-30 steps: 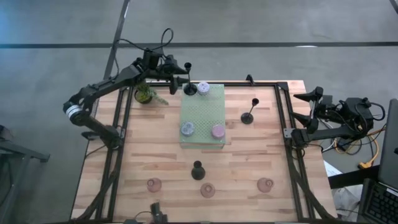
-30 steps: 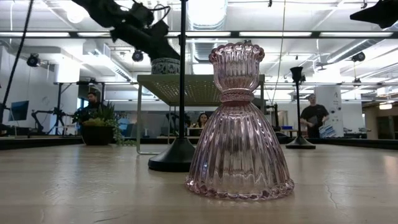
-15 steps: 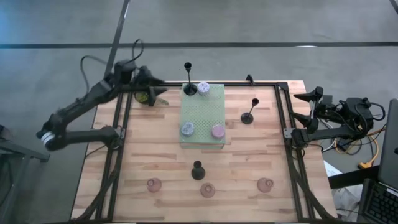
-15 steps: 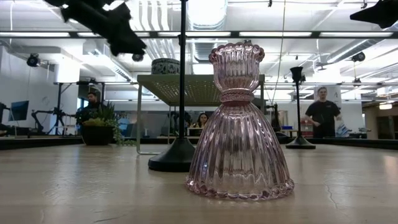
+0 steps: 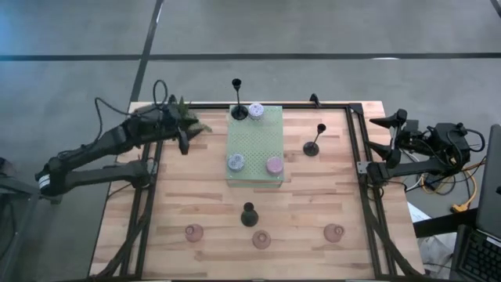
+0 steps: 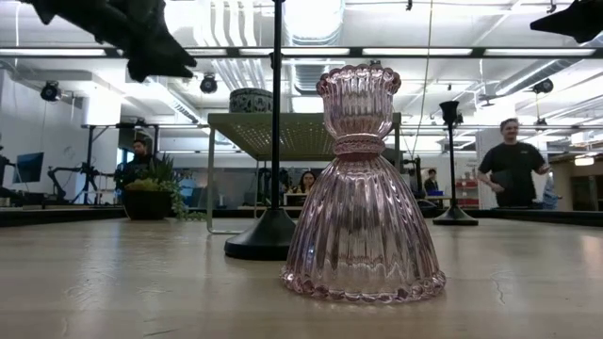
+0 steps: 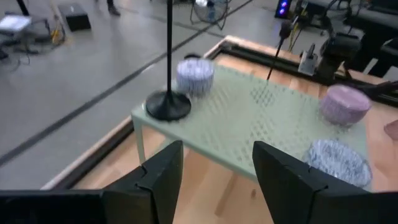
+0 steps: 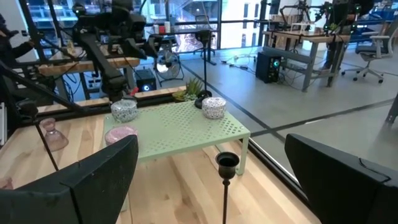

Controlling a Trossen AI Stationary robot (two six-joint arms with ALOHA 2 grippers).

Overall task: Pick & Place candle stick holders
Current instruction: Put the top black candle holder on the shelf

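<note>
- The left gripper (image 5: 182, 141) hangs empty with fingers (image 7: 158, 177) spread, at about nine o'clock from the pale green perforated metal stand (image 5: 255, 168).
- One slim black stemmed candlestick (image 5: 238, 111) stands on the stand's twelve o'clock edge beside a lilac round cup (image 5: 256, 111); two more cups sit on its six o'clock end.
- Risk: swinging low, the arm could clip the small green potted plant (image 5: 186, 116).
- The right gripper (image 5: 391, 121) waits off the table at three o'clock, fingers wide apart.

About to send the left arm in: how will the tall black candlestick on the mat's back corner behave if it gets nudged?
The black candlestick will probably tip easily: a long thin stem over a small round base. It stands near the green mat edge, so a push could drop it off. The left gripper is open and empty.
</note>
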